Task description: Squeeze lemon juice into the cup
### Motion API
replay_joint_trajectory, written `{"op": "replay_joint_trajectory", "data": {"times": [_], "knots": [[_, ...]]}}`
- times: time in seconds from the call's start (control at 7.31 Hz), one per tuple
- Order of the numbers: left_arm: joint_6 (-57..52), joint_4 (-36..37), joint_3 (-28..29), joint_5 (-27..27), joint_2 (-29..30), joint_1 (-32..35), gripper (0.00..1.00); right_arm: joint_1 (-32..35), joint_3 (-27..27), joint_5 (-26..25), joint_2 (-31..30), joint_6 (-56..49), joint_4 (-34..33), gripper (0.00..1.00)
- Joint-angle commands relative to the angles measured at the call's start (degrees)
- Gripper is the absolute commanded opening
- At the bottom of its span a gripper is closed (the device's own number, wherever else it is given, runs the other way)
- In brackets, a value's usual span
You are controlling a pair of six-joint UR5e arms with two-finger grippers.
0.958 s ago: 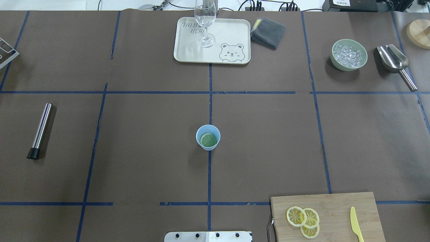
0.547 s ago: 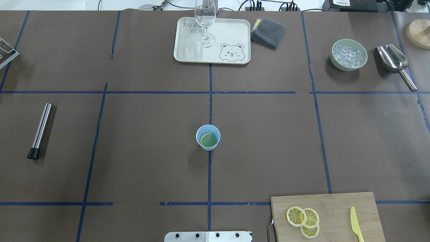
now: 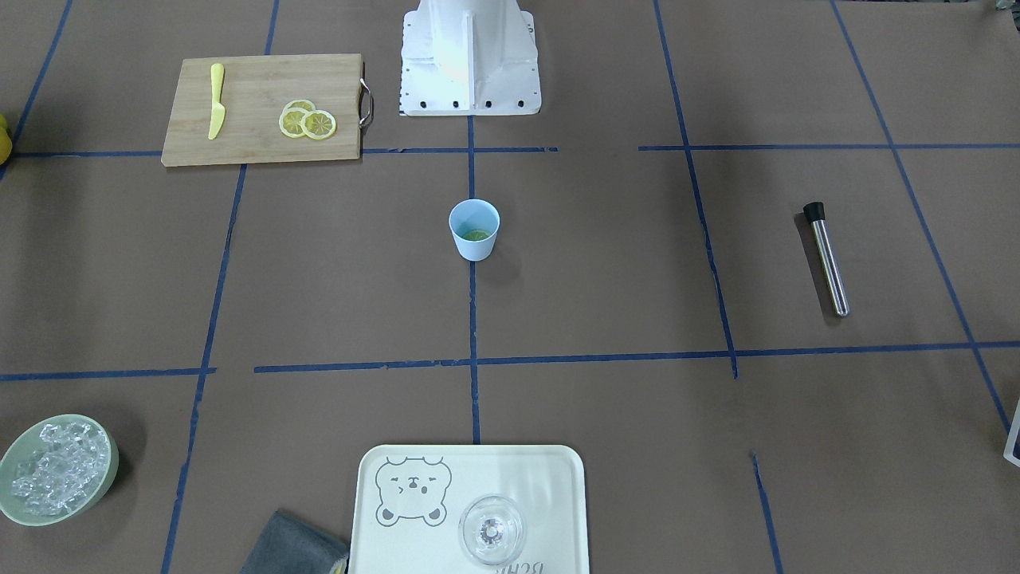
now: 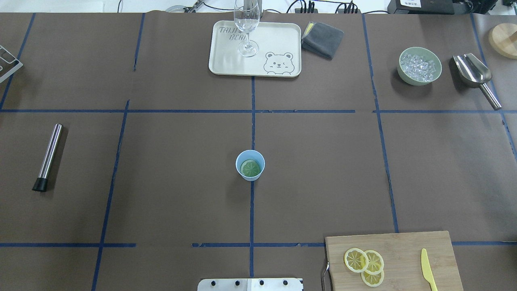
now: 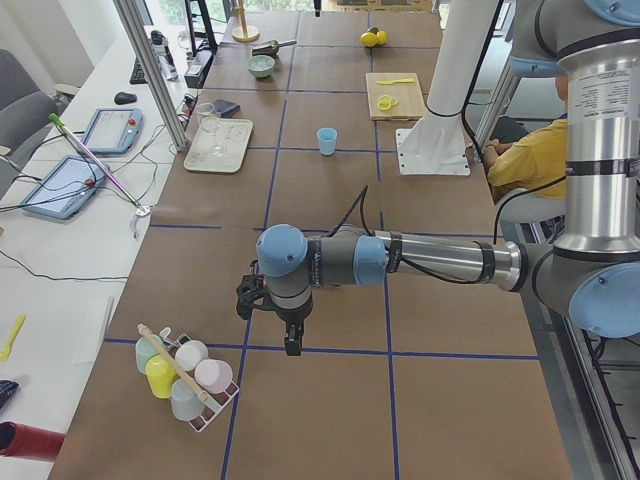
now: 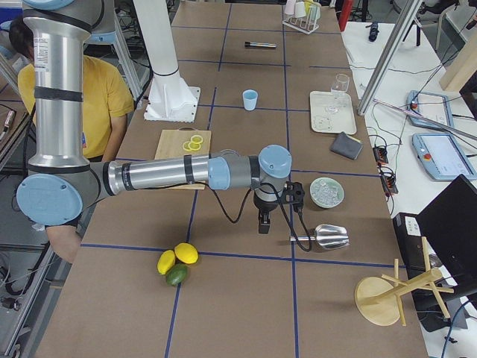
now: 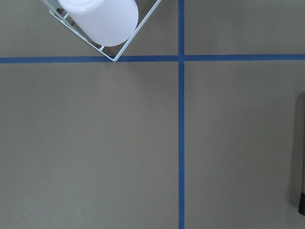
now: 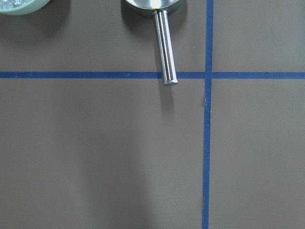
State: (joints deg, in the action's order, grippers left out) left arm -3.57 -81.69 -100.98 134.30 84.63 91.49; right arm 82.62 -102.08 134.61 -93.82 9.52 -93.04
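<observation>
Overhead exterior, lower right: three thin lemon slices (image 4: 355,260), glossy rind and pale segmented faces, overlap flat on a bamboo cutting board (image 4: 404,246), a spot that suits the right arm's reach. Mid-frame the cup (image 4: 250,165), smooth tapered blue plastic, stands upright on a tape line, with what looks like a green slice inside. The left gripper (image 5: 292,345) and right gripper (image 6: 262,226) hang at the table's ends; I cannot tell whether either claw is open or closed.

Wine glass (image 4: 246,28) upright on bear-printed tray (image 4: 278,38), grey cloth (image 4: 323,39) just beside, steel rod (image 4: 50,155), perhaps a muddler, well apart
</observation>
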Motion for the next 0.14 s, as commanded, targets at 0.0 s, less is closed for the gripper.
{"op": "replay_joint_trajectory", "data": {"times": [0.0], "knots": [[-0.03, -0.05, -0.09, 0.00, 0.19, 0.00, 1.00, 0.00, 0.21, -0.14, -0.31, 0.33, -0.03, 1.00]]}}
